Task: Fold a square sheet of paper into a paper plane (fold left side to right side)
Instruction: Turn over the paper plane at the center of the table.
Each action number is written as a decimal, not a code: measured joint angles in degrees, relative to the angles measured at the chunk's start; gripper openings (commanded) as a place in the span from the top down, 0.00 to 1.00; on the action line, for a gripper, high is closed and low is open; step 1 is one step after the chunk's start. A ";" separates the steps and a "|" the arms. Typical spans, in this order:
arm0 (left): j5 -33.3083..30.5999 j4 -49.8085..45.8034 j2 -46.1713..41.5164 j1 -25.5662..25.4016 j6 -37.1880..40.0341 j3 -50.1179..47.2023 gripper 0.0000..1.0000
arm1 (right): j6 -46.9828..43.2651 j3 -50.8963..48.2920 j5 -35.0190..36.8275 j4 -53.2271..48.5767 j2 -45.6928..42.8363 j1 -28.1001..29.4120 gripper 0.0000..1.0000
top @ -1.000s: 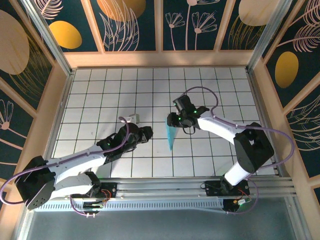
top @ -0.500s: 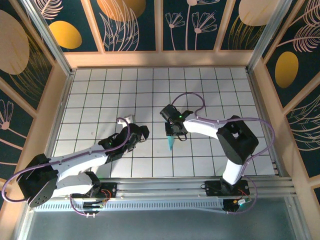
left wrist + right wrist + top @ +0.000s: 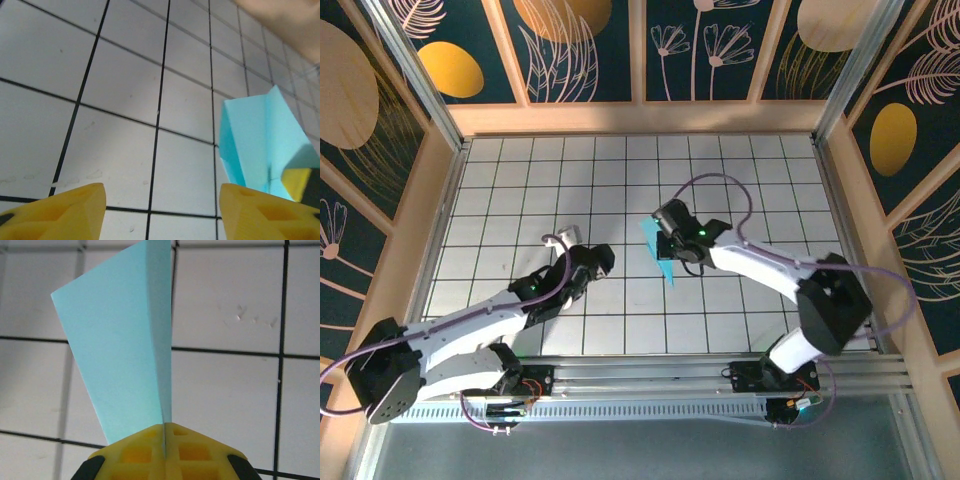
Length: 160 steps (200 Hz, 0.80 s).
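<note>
Light-blue paper plane (image 3: 125,350), centre-creased, one end pinched in the right tool (image 3: 164,429), whose yellow fingers are clenched on it, over the middle of the white gridded tabletop (image 3: 520,180). Left tool (image 3: 160,215) released, jaws apart, near the plane.

Your left arm (image 3: 470,320) and right arm (image 3: 760,265) are white with black joints; a purple cable (image 3: 720,179) loops along each. Left gripper (image 3: 162,205) and right gripper (image 3: 164,432) have yellow fingers (image 3: 60,212) with moulded hollows, low in frame.

Thin matt paper plane (image 3: 125,355), yellow plastic right tool (image 3: 165,427), smooth tabletop (image 3: 520,180)
</note>
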 measured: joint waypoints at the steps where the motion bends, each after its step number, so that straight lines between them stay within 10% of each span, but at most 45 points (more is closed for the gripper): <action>1: -0.04 0.00 -0.11 0.00 -0.09 0.00 0.36 | -0.02 -0.13 -0.17 0.15 -0.26 -0.09 1.00; 87: -3.13 1.60 -10.99 0.00 -4.20 -4.15 0.33 | 9.53 -20.31 -34.86 33.94 -5.70 -10.86 1.00; 160: -3.34 1.60 -11.10 0.00 -4.96 -4.31 0.33 | 14.21 -21.46 -40.74 46.36 10.93 -9.33 1.00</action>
